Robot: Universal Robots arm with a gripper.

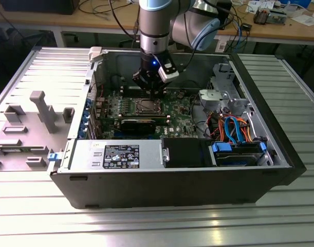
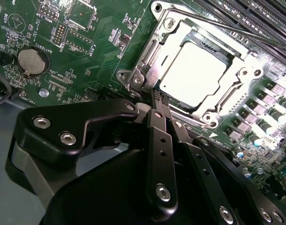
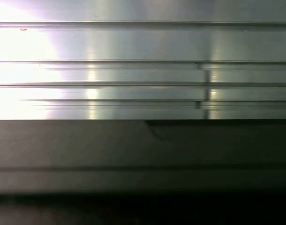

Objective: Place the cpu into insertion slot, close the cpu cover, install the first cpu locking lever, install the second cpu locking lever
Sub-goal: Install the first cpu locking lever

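Strong light overhead. Glare bleaches the cpu [image 2: 194, 75] just ahead of the gripper [image 2: 157, 98]. Ribbed metal [image 3: 21, 70] burns white in the first wrist view.

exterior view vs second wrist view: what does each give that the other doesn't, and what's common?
Exterior view gives: the whole computer case, its power supply, orange and blue cables, the arm. Second wrist view gives: the cpu seated with the cpu cover down around it, and a coin battery. Shared: the gripper, fingers together at the edge of the insertion slot, over the green board.
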